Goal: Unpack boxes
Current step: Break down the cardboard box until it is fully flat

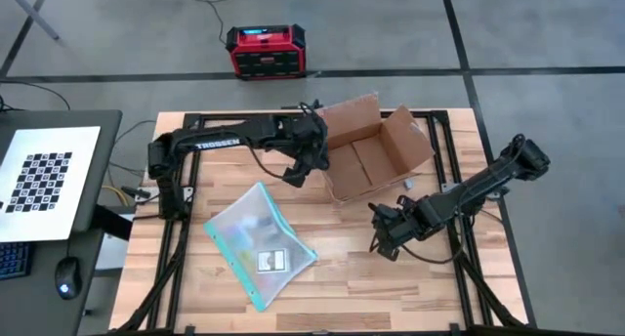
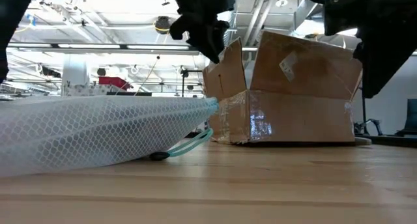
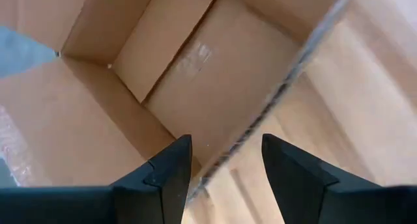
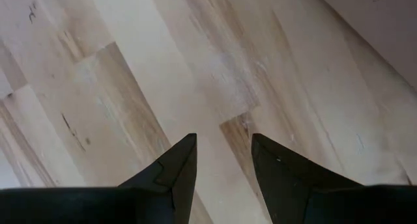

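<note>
The cardboard box (image 1: 366, 155) sits upright near the table's (image 1: 342, 297) far edge, a little right of the middle, its mouth facing up and all flaps spread outward. Its long axis runs slantwise, from near left to far right. The left gripper (image 1: 298, 172) hangs above the box's left flap, fingers (image 3: 171, 172) spread with nothing between them. A mesh pouch (image 1: 259, 243) lies toward the near left. The right gripper (image 1: 386, 243) hovers over bare wood near the box's near side, fingers (image 4: 176, 172) parted, holding nothing.
</note>
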